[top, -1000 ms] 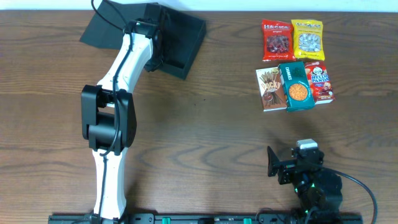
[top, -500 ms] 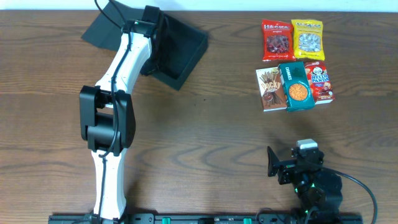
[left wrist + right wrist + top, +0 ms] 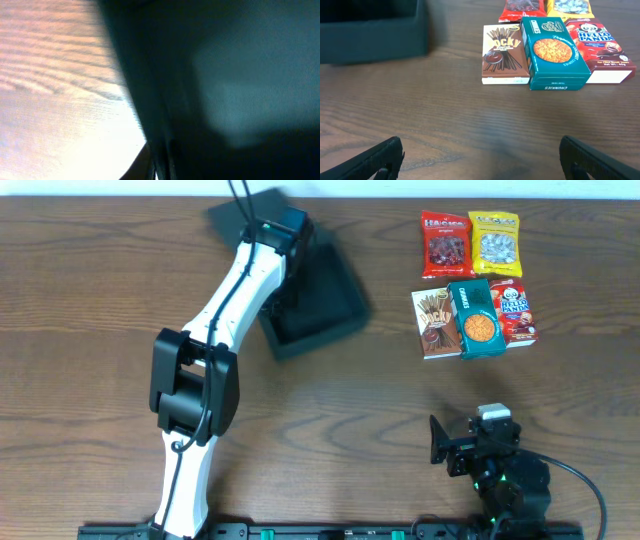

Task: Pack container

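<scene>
Container (image 3: 335, 295), a shallow dark teal box, is clamped by one wall in the closed left gripper (image 3: 287, 285) at twelve o'clock on the wooden table (image 3: 330, 400). Blurred dark card fills the right part of the left wrist view. At five o'clock the right gripper (image 3: 480, 157) hovers with its fingers spread wide, holding nothing. Snacks lie at two o'clock: a red bag (image 3: 445, 245), a yellow bag (image 3: 494, 242), and a teal Chunkies box (image 3: 475, 320) between a Pocky box (image 3: 430, 325) and a Hello Panda box (image 3: 516, 312), touching both.

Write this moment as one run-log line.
left end effector: shut on box | right end effector: open | snacks: all outside box
</scene>
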Tool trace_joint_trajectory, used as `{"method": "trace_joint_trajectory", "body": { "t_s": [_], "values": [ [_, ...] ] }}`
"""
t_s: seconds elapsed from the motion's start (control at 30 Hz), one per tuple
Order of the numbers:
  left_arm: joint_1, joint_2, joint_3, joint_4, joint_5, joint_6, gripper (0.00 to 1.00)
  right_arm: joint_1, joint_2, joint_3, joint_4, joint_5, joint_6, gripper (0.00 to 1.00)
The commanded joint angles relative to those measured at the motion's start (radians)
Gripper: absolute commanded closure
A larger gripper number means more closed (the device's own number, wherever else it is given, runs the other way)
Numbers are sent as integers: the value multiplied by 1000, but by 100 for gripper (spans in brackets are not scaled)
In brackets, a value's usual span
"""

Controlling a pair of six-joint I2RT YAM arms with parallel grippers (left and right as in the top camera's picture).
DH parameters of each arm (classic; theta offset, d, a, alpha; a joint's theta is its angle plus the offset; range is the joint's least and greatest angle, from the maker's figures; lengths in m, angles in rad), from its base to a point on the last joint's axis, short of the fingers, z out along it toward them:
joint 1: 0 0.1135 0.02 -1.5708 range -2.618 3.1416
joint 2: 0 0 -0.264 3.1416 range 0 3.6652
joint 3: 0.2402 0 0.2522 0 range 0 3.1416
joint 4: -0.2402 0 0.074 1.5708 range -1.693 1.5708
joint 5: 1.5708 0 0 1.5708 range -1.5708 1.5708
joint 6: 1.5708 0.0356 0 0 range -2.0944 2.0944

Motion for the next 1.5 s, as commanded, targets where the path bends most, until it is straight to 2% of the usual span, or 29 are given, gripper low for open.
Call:
{"method": "trace_joint_trajectory", "body": {
  "t_s": [0.0, 0.13, 0.4, 0.67, 0.7, 0.73, 0.77, 0.87, 1.0, 1.1, 1.17, 1.37, 1.47],
  "values": [
    [-23, -27, -4, -41, -2, 151, 94, 13, -5, -7, -1, 1, -18, 1],
    [-29, -27, -4, -76, 0, 161, 94, 13, -5, -7, -1, 1, -18, 1],
    [-16, -27, -4, -128, 5, -28, 94, 13, -5, -7, -1, 1, -18, 1],
    [-29, -26, -5, -127, 61, -42, 94, 13, -5, -7, -1, 1, -18, 1],
    [-32, -26, -5, -127, 62, -42, 85, 13, -5, -7, -1, 1, -18, 1],
    [-36, -26, -5, -127, 68, -42, 71, 13, -5, -7, -1, 1, -18, 1],
    [-37, -26, -5, -127, 77, -42, 62, 13, -5, -7, -1, 1, -18, 1],
    [-36, -26, -5, -129, 114, -64, 60, 13, -5, -7, -1, 1, -18, 1],
    [-35, -26, -5, -132, 138, -104, 62, 13, -5, -7, -1, 1, -18, 1],
    [-35, -26, -5, -143, 139, -139, 78, 13, -5, -7, -1, 1, -18, 1],
    [-35, -26, -5, -153, 139, -163, 84, 13, -5, -7, -1, 1, -18, 1],
    [-35, -26, -5, -158, 139, -169, 85, 13, -5, -7, -1, 1, -18, 1],
    [-35, -26, -5, -168, 139, -190, 89, 13, -5, -7, -1, 1, -18, 1]
  ]
}}
